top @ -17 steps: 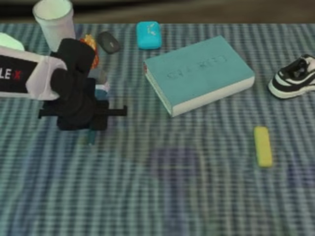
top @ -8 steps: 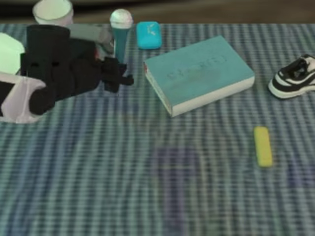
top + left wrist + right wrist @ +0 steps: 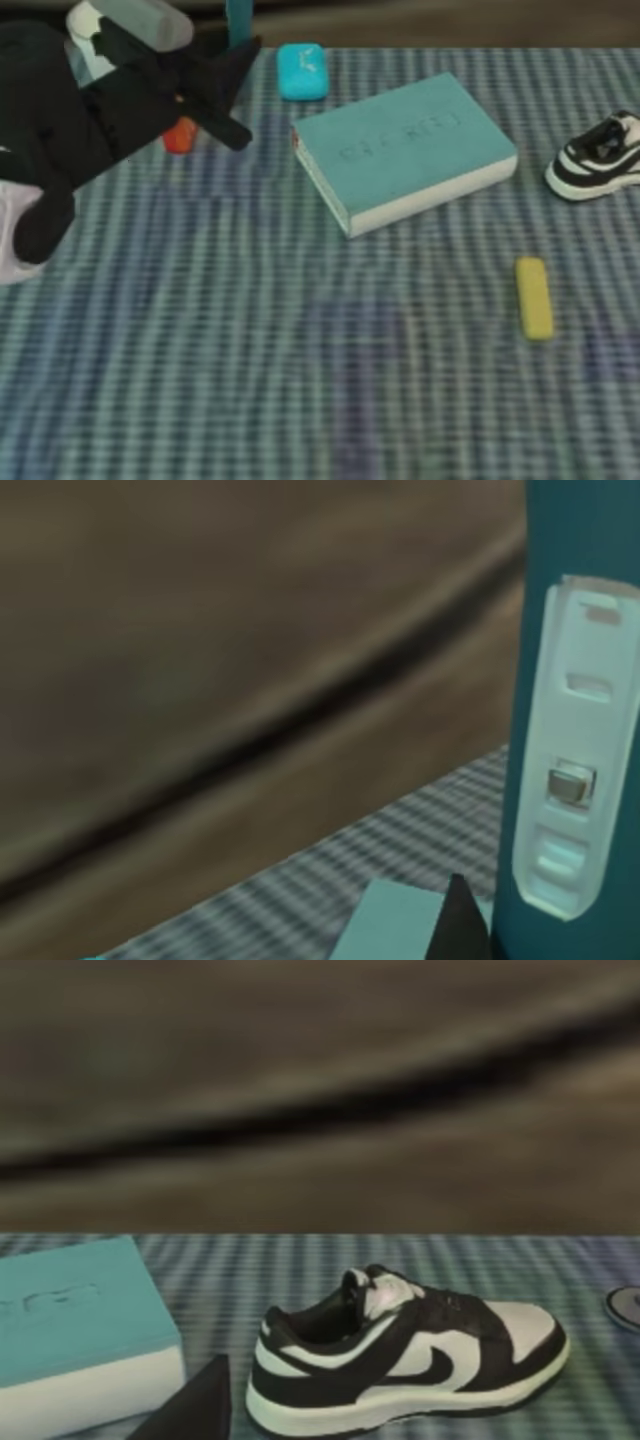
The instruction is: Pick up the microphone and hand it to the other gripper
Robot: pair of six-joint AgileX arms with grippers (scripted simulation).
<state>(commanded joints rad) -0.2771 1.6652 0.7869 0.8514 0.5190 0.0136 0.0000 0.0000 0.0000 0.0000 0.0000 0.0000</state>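
One slim teal microphone (image 3: pixel 580 730), left gripper (image 3: pixel 225 60) clamped

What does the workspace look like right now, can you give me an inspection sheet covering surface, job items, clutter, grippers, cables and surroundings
Surface: striped blue-grey cloth on the table.
Job's things: microphone held upright in the left gripper, lifted at the table's back edge, left of centre; only its teal shaft shows in the top view, and its head is out of view.
Clutter: teal book, turquoise case, yellow bar, black-and-white sneaker, white cup and orange object partly behind the left arm.
Grippers: left shut on the microphone; right gripper outside the top view, only a dark finger tip shows near the sneaker.
Cables: nothing seen.
Surroundings: brown blurred backdrop beyond the table.
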